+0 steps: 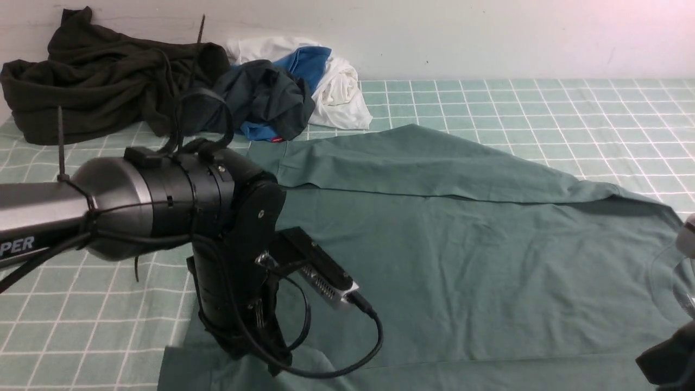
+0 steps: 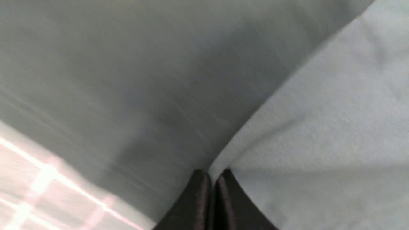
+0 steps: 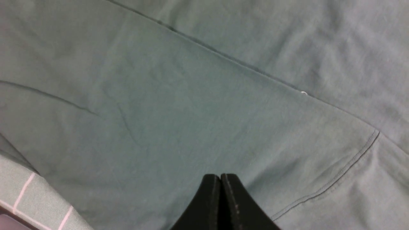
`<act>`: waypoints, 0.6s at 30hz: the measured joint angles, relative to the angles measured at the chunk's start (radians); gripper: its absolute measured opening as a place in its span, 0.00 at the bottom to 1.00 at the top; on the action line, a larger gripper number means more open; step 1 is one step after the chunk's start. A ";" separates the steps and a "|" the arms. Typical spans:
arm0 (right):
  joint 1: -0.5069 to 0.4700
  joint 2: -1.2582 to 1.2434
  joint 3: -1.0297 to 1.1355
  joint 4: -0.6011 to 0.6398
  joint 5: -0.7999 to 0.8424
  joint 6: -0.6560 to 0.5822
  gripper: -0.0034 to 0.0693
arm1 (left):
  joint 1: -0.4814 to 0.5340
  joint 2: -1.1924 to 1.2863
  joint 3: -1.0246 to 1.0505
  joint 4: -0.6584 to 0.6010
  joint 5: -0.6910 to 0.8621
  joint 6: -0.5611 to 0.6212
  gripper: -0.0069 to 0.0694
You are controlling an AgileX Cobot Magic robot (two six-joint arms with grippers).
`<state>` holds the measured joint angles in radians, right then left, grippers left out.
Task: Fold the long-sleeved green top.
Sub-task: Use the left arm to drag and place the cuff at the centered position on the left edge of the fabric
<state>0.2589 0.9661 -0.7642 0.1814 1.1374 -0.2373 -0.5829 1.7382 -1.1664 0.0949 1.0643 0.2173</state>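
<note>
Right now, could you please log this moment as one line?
left hand: shut on green top edge | right hand: shut, over top

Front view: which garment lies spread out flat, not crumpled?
The green long-sleeved top, spread across the checked cloth. The dark olive garment, charcoal garment and white garment lie crumpled by the wall.

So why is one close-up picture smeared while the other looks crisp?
Left wrist view: the green top is streaked with motion blur, and the checked cloth glares pinkish white. Right wrist view: sharp, stitching clearly visible. Front view: even light, pink tint in the upper right corner.
</note>
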 joint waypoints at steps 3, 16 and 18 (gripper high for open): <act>0.000 0.000 0.000 -0.001 -0.004 0.000 0.03 | 0.000 0.004 -0.114 0.042 0.025 0.000 0.09; 0.000 0.000 0.000 -0.028 -0.015 0.003 0.03 | 0.020 0.280 -0.648 0.076 0.148 0.075 0.10; 0.000 0.000 0.000 -0.041 -0.015 0.014 0.03 | 0.041 0.312 -0.680 0.055 0.148 0.077 0.10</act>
<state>0.2589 0.9661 -0.7642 0.1405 1.1225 -0.2236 -0.5421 2.0500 -1.8467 0.1495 1.2126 0.2948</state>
